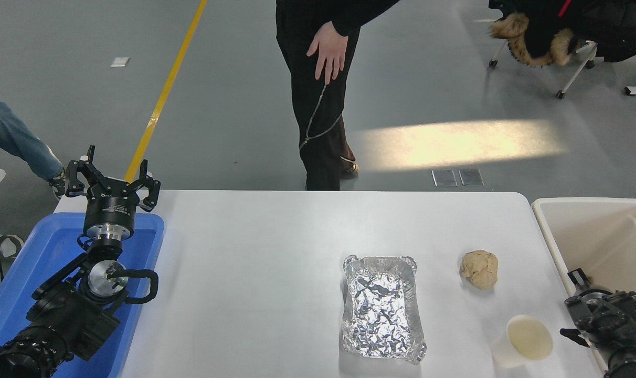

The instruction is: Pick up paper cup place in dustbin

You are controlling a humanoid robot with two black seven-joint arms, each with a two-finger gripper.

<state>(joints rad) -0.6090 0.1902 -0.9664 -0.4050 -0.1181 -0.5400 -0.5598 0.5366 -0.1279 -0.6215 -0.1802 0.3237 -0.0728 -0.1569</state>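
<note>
The paper cup (525, 342) stands upright on the white table (255, 273) near its front right corner, with its cream inside showing. The dustbin (546, 231), cream-white with a thick rim, stands just past the table's right edge. My right gripper (585, 315) comes in at the lower right, over the dustbin's near rim and just right of the cup, not touching it. My left gripper (113, 176) is parked at the left over the blue tub, open and empty.
A crinkled foil tray (381, 307) lies left of the cup and a dough lump (479, 269) sits behind the cup. A blue plastic tub (29, 262) stands at the table's left. A person in black (318, 105) stands at the far side.
</note>
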